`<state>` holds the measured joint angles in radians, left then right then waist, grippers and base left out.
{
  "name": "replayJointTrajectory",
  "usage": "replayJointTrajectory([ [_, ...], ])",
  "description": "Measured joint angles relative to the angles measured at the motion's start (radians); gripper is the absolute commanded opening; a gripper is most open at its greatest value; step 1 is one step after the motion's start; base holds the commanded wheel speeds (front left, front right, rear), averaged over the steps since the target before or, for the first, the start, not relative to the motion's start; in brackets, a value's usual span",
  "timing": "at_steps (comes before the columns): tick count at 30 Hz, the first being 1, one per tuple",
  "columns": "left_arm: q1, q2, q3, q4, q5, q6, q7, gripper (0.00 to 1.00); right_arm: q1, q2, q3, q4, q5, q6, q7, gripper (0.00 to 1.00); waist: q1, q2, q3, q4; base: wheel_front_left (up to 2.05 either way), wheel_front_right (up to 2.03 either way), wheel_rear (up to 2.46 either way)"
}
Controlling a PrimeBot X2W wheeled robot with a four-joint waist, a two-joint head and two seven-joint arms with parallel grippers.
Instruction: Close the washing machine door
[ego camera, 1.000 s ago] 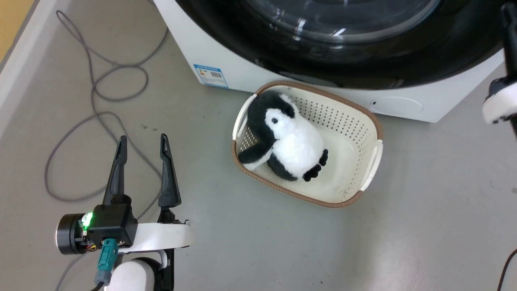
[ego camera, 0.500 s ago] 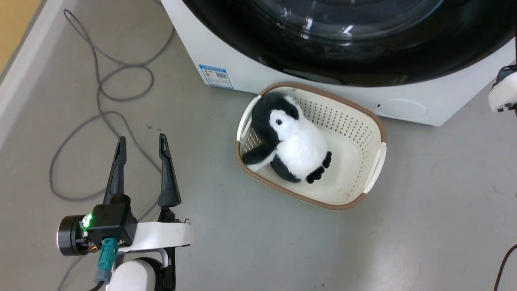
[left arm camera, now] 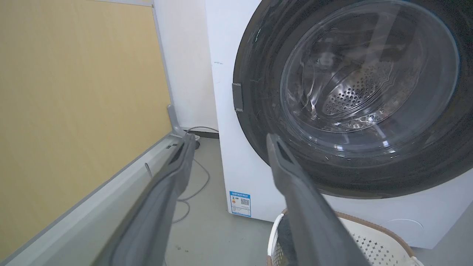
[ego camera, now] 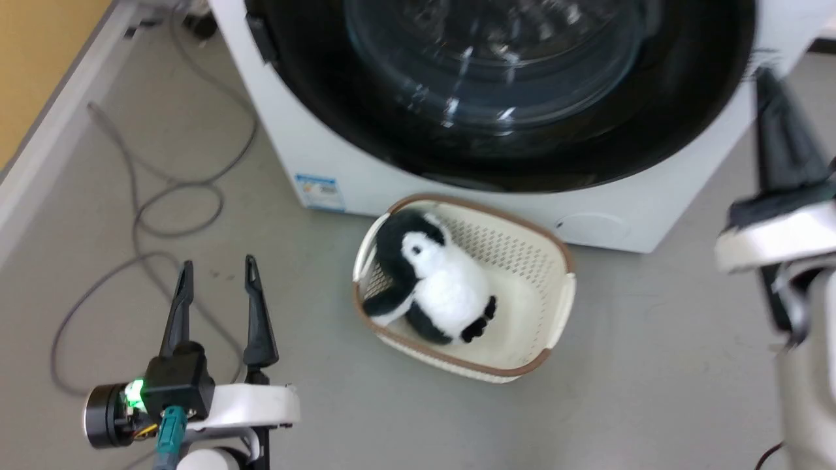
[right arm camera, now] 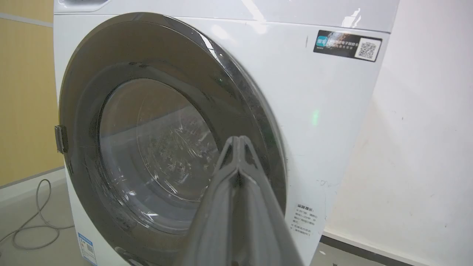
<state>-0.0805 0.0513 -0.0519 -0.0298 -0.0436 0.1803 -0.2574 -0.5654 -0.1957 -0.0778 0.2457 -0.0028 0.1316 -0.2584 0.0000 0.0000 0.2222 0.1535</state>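
Observation:
The washing machine door [ego camera: 490, 65], a black-rimmed disc with a bulging glass window, lies flat against the front of the white washing machine [ego camera: 281, 150]. In the left wrist view the door [left arm camera: 362, 96] shows the steel drum through its glass. My right gripper [ego camera: 767, 81] is shut and blurred, beside the door's right rim. In the right wrist view its joined fingertips [right arm camera: 238, 138] overlap the door [right arm camera: 155, 147] near that rim; contact is unclear. My left gripper [ego camera: 219, 262] stands open and empty over the floor, left of the machine [left arm camera: 225, 74], fingers [left arm camera: 281, 159] pointing toward it.
A cream basket [ego camera: 565, 287] holding a black-and-white penguin plush [ego camera: 444, 287] sits on the floor right below the door. Grey cable [ego camera: 163, 222] loops across the floor at the left. A yellow wall panel [left arm camera: 74, 92] with a grey skirting runs along the left.
The head camera has tilted up, so more of the door shows and the basket sits lower. My right gripper has come further into view at the right. The left gripper stays open.

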Motion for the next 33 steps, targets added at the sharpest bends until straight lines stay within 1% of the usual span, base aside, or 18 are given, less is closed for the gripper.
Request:
replayJointTrajectory([
  [3,0.02,0.002,0.008,0.003,0.007,-0.006,0.0,1.0,0.074,0.049,0.006,-0.035,0.0,0.0,0.0,0.0,0.0,0.0,-0.027,-0.027,0.0,0.0,0.0],
  [4,0.027,0.002,0.01,0.005,0.007,-0.006,0.0,1.0,0.097,0.065,0.008,-0.045,-0.002,0.0,0.0,0.12,0.0,0.0,-0.036,-0.036,0.0,0.0,0.0],
  [5,0.034,0.002,0.012,0.006,0.007,-0.006,0.0,1.0,0.121,0.079,0.01,-0.053,-0.004,0.0,0.0,0.44,0.0,0.0,-0.046,-0.044,0.0,0.0,0.0],
  [6,0.042,0.002,0.013,0.007,0.007,-0.007,0.0,1.0,0.143,0.089,0.012,-0.059,-0.006,0.0,0.0,1.0,0.0,0.0,-0.056,-0.052,0.0,0.0,0.0],
  [14,0.104,0.011,0.027,0.016,0.017,-0.009,0.0,1.0,0.327,0.134,0.034,-0.125,0.008,0.0,0.0,1.0,0.0,0.0,-0.138,-0.101,0.0,0.0,0.0],
  [18,0.14,0.021,0.028,0.022,0.018,-0.016,0.0,1.0,0.414,0.138,0.044,-0.162,0.028,0.0,0.0,1.0,0.0,0.0,-0.181,-0.12,0.0,0.0,0.0],
  [20,0.156,0.024,0.028,0.022,0.021,-0.023,0.0,1.0,0.457,0.139,0.052,-0.171,0.057,0.0,0.0,1.0,-0.0001,0.0,-0.199,-0.128,0.0,0.0,0.0],
  [24,0.174,0.025,0.026,0.022,0.023,-0.026,0.0,1.0,0.518,0.141,0.052,-0.179,0.116,0.0,0.0,1.0,-0.0001,0.0,-0.215,-0.139,0.0,0.0,0.0],
  [28,0.184,0.024,0.026,0.019,0.018,-0.035,0.0,1.0,0.561,0.141,0.053,-0.184,0.138,0.0,0.0,1.0,-0.0001,0.0,-0.22,-0.141,0.0,0.0,0.0],
  [29,0.184,0.024,0.026,0.017,0.015,-0.035,0.0,0.0,0.566,0.141,0.053,-0.183,0.137,0.0,0.0,0.0,-0.0001,0.0,-0.221,-0.141,0.0,0.0,0.0],
  [33,0.184,0.023,0.026,0.018,0.015,-0.035,0.002,0.0,0.566,0.141,0.053,-0.183,0.137,0.0,0.001,0.0,-0.0001,0.0,-0.221,-0.141,0.0,0.0,0.0],
])
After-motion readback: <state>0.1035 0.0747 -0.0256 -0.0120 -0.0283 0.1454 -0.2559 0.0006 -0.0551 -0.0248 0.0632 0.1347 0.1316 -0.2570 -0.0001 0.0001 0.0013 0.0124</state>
